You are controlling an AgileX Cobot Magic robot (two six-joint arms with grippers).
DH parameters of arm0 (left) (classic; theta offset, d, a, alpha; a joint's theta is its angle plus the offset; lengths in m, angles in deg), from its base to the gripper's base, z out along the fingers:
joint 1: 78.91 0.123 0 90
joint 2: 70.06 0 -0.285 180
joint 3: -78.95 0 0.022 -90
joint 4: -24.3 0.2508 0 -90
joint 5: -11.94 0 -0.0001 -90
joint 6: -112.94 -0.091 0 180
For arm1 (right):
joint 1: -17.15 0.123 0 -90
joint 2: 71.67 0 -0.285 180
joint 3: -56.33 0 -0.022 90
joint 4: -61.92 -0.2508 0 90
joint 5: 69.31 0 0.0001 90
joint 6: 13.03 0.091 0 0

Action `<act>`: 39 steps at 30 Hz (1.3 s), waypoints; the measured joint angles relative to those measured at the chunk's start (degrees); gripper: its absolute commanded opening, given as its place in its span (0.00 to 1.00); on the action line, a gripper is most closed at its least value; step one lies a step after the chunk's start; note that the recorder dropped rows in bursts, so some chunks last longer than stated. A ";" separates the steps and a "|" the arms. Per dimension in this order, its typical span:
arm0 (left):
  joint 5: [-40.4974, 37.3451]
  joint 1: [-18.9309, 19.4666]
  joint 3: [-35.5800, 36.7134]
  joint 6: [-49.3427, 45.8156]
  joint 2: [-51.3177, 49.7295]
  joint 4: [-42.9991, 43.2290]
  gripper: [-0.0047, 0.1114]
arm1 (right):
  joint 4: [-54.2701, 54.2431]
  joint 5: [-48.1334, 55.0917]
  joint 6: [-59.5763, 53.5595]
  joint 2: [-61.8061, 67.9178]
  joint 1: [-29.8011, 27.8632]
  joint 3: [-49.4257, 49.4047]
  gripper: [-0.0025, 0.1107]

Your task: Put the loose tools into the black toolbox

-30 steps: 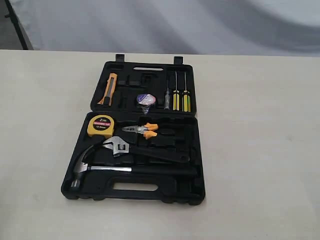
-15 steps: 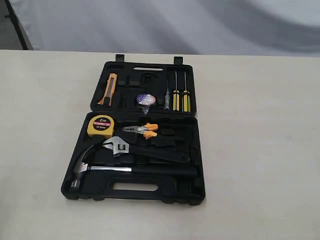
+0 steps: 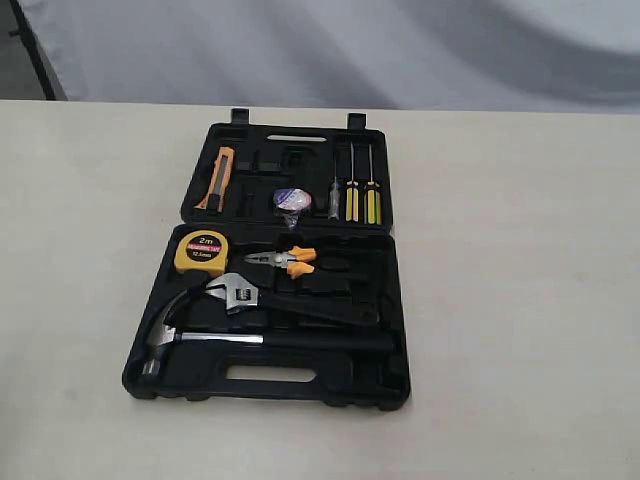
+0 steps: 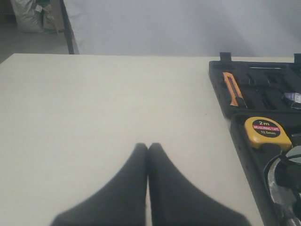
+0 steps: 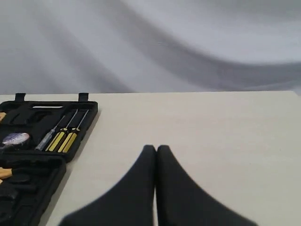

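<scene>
The black toolbox (image 3: pixel 395 385) lies open on the table. Inside its near half rest the claw hammer (image 3: pixel 215 339) along the front and the adjustable wrench (image 3: pixel 290 302) just behind it. The small tape roll (image 3: pixel 291 200) sits in the lid half. Neither arm shows in the exterior view. My left gripper (image 4: pixel 148 146) is shut with nothing in it, over bare table to the left of the toolbox (image 4: pixel 237 136). Over bare table right of the toolbox (image 5: pixel 87 113) my right gripper (image 5: pixel 156 148) is also shut and empty.
A yellow tape measure (image 3: pixel 201 252) and yellow-handled pliers (image 3: pixel 283 260) sit in the near half. An orange utility knife (image 3: pixel 218 179) and yellow-handled screwdrivers (image 3: pixel 361 195) are clipped in the lid. A grey cloth backdrop (image 3: pixel 330 50) hangs behind the table.
</scene>
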 measured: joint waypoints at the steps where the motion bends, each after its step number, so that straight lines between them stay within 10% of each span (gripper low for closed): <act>1: 0.00 0.00 0.00 0.00 0.00 0.00 0.05 | 0.00 -0.13 -0.48 0.00 0.00 -0.10 0.03; 39: 0.00 0.00 0.00 0.00 0.00 0.00 0.05 | 0.00 -8.98 -1.59 0.00 0.00 -13.99 0.03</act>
